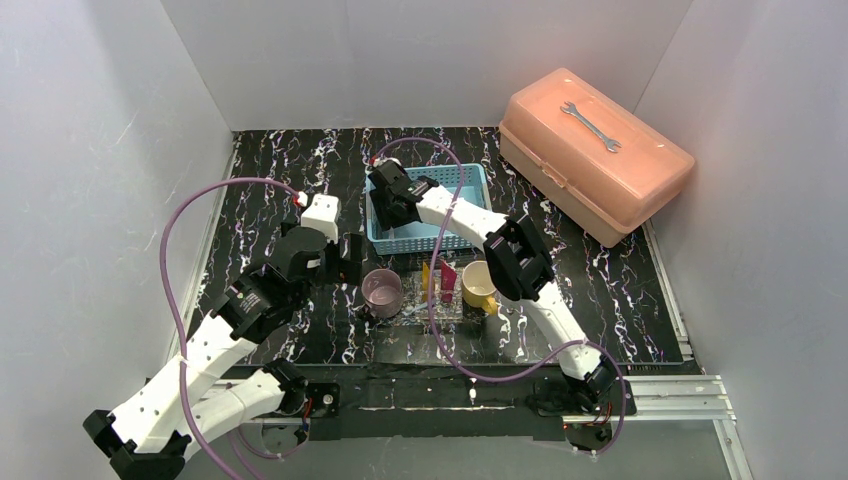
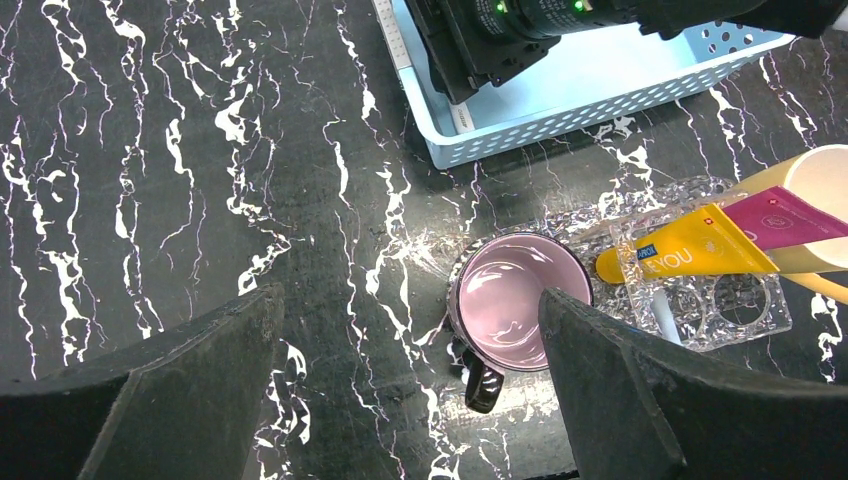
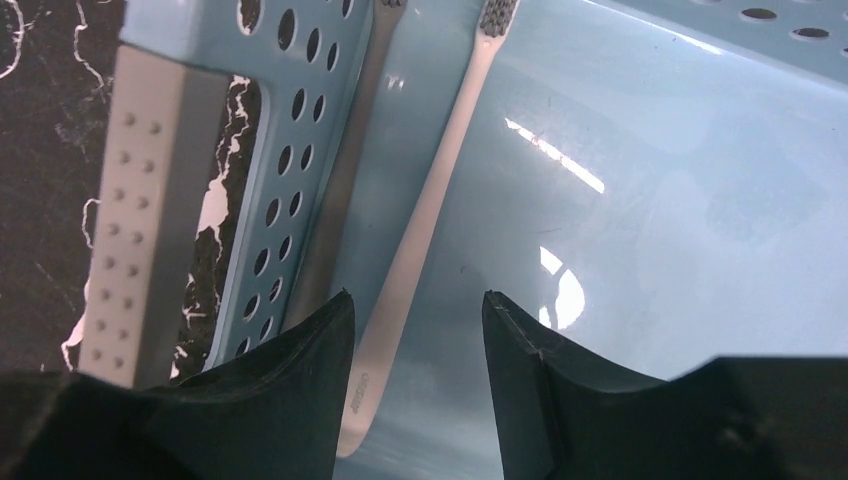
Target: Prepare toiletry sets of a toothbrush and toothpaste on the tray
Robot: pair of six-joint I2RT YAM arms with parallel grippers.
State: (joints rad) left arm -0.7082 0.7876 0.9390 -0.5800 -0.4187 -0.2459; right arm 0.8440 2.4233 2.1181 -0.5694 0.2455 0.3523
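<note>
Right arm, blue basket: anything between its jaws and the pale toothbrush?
Nothing visible. The pale slim toothbrush lies bare on the floor of the light-blue perforated plastic basket, its handle between the open jaws of the right gripper. A second greyish toothbrush lies beside it against the wall, near one jaw.

plain white walls on three sides: back wall (image 1: 420, 60), left wall (image 1: 90, 200), right wall (image 1: 770, 230). table (image 1: 620, 290) is a glossy black marble-look sheet with white veins, catching some glare. aluminium rail (image 1: 660, 395) runs along the near edge. peach plastic toolbox (image 1: 595, 155) sits angled in the far right corner, lid shut, silver wrench (image 1: 591, 126) lying on top.
</note>
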